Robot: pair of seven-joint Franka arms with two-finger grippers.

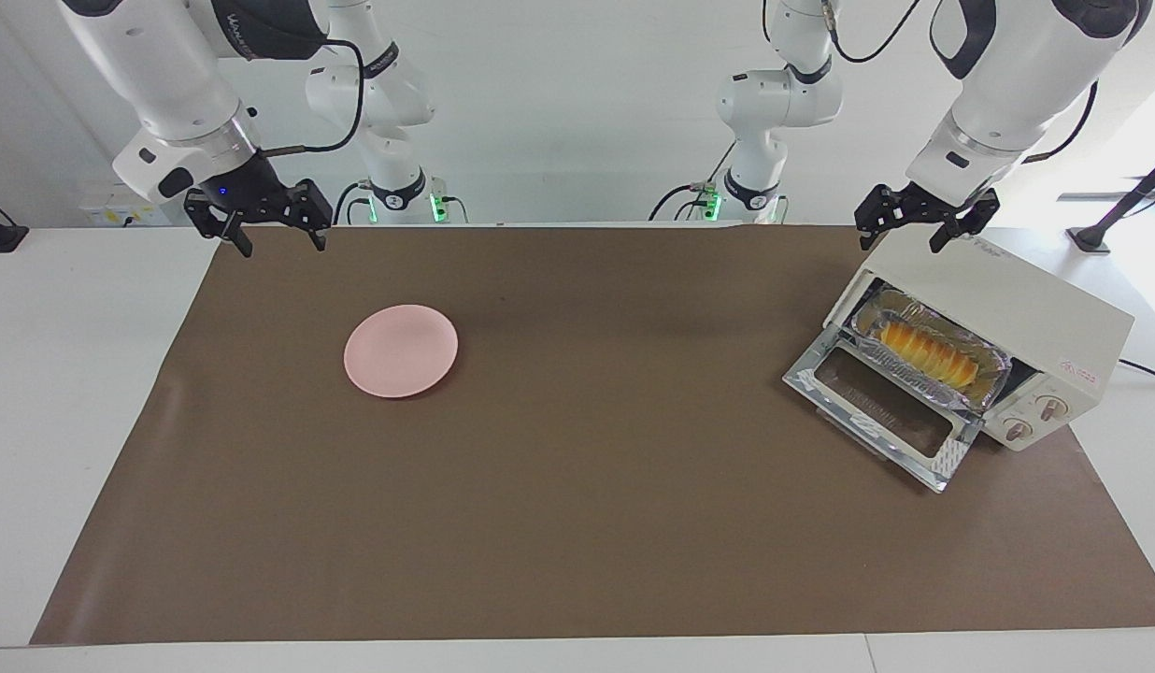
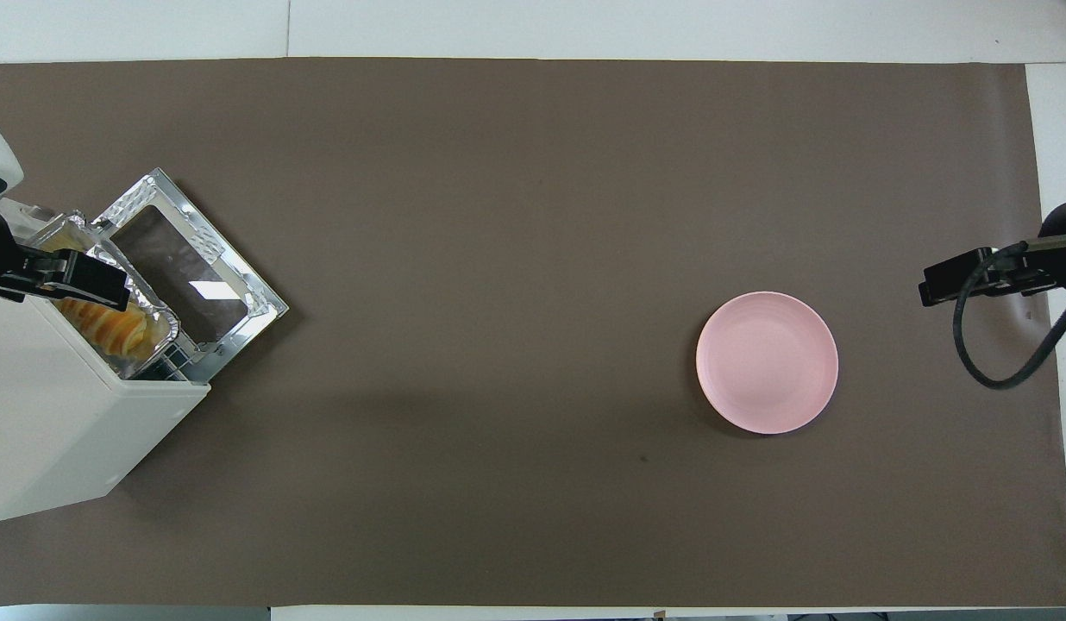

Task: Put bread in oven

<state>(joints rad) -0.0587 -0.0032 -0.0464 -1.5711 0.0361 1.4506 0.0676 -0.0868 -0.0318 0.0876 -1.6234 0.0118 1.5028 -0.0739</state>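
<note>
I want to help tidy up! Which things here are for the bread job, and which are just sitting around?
For the job:
- bread, in its foil tray
- oven, door down
- left pincer, open, up over the oven

Just sitting around:
- pink plate, bare, toward the right arm's end
- right pincer, open, waiting

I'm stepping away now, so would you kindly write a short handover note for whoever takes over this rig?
Left gripper: open, empty, raised over the oven's top.
Right gripper: open, empty, waiting over the mat's edge at its own end of the table.
Bread: lying in a foil tray inside the oven, at the left arm's end of the table.
Pink plate: bare, toward the right arm's end.
Done: bread is in the oven.
Left: the oven door hangs open; probably close it if wanted.
</note>
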